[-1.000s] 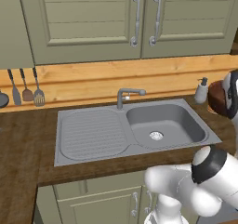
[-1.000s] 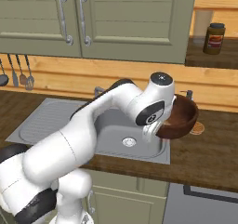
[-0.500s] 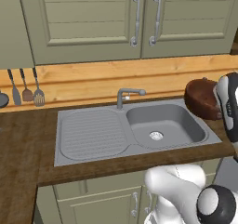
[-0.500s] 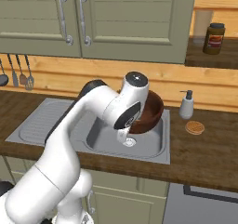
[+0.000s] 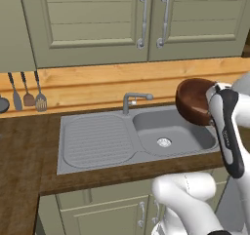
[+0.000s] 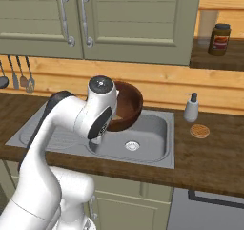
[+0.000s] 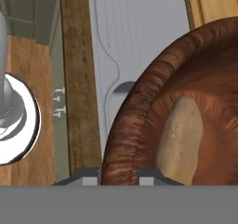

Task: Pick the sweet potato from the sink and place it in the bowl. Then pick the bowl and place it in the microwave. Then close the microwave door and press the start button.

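The end effector [image 7: 119, 174] grips the bowl [image 6: 125, 106] by its rim, above the sink [image 6: 151, 129]. The sweet potato [image 7: 180, 137] lies inside. A soap dispenser [image 6: 191, 108] and a round brown disc [image 6: 199, 131] sit right on the worktop [image 6: 209, 152].

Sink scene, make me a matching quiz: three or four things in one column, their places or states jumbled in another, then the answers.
1. sweet potato
2. bowl
3. soap dispenser
4. jar

A. on the shelf, upper right
B. lying inside the bowl
C. on the counter, right of the sink
D. held up over the sink basin

Pairs: 1-B, 2-D, 3-C, 4-A
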